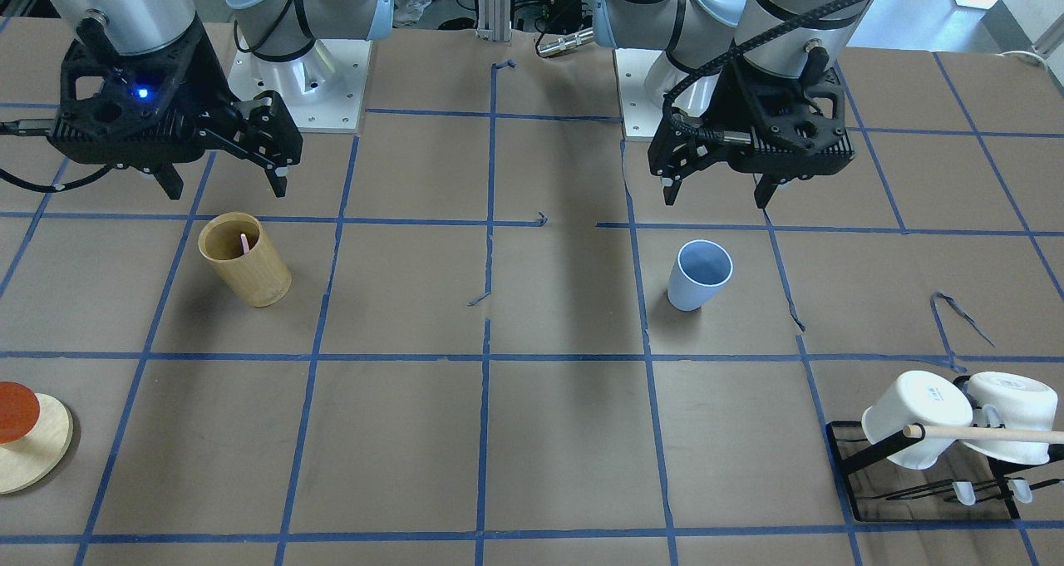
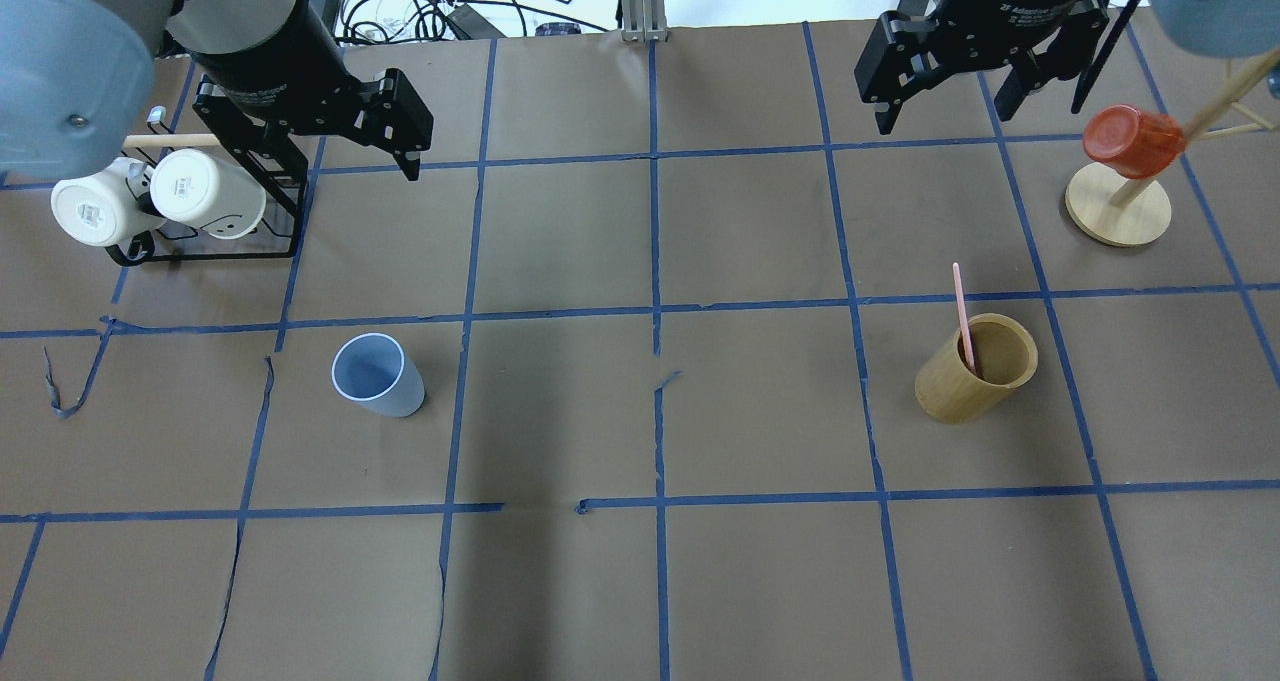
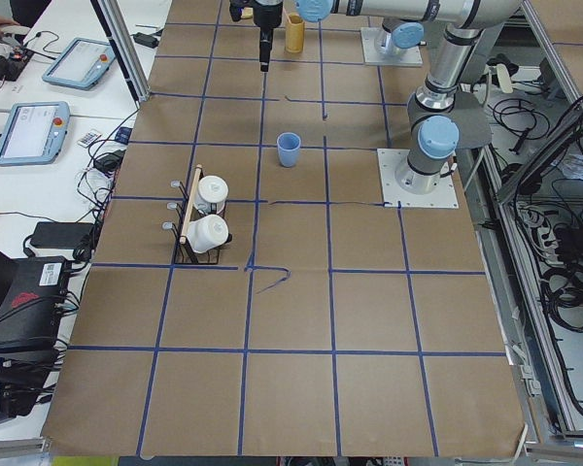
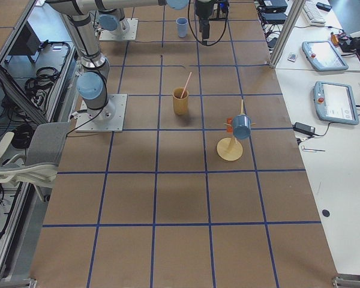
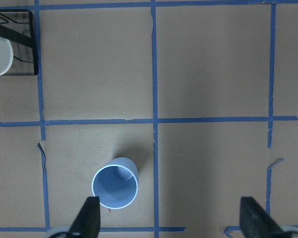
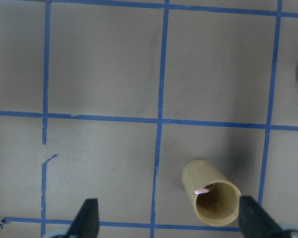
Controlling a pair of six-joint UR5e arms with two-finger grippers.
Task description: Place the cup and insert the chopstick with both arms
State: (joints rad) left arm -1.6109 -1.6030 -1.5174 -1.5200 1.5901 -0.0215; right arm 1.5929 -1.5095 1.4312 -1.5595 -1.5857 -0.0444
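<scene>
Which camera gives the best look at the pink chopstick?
Overhead exterior: the pink chopstick shows as a long shaft leaning out of the bamboo holder. Front-facing and right wrist views catch only its tip; exterior right shows it small.

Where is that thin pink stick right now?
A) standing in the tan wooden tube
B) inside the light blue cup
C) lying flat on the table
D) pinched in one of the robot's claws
A: the pink chopstick leans inside the bamboo holder. The blue cup is empty, and the left gripper and right gripper hang open, holding nothing.
</scene>
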